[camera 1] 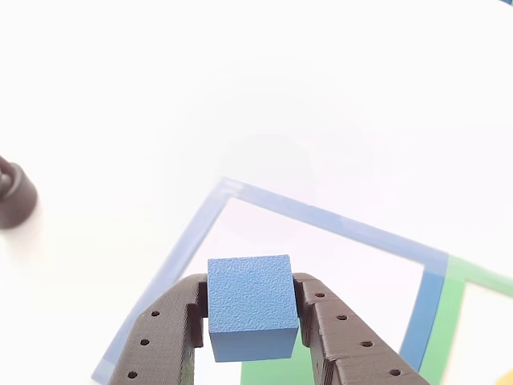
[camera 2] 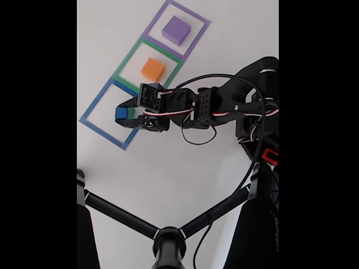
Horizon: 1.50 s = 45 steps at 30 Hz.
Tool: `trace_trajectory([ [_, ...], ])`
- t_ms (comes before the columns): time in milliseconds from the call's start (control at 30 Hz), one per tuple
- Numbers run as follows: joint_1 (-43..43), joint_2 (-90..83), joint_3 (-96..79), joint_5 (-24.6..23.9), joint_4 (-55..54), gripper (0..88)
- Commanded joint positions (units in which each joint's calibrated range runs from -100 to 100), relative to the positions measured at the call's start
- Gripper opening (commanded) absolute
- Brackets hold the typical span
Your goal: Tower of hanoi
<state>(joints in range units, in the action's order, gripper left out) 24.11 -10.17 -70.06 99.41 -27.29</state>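
White table (camera 1: 120, 96), matte blue cube (camera 1: 250, 305) in gripper (camera 1: 252, 317)

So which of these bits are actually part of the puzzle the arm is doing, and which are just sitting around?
Part of the job:
- blue cube, clamped in the gripper
- green block, partly hidden beside the cube
- orange block
- purple block
- taped square outlines on the table

Just there:
- black stand in the foreground of the fixed view
- dark round object
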Motion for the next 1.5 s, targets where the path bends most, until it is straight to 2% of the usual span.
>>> trace_trajectory([
  [0,-0.7,-13.0,4.4,0.6,16.2,4.2],
  [200,-4.7,-26.0,16.2,0.6,47.8,4.1],
  [467,-9.1,-26.7,51.6,0.6,91.5,3.6],
  [733,-11.7,-23.6,82.4,0.6,119.2,3.9],
  [933,-16.3,-23.0,91.3,0.6,127.1,3.8],
  [1467,-25.9,-24.8,91.3,0.6,127.0,3.6],
])
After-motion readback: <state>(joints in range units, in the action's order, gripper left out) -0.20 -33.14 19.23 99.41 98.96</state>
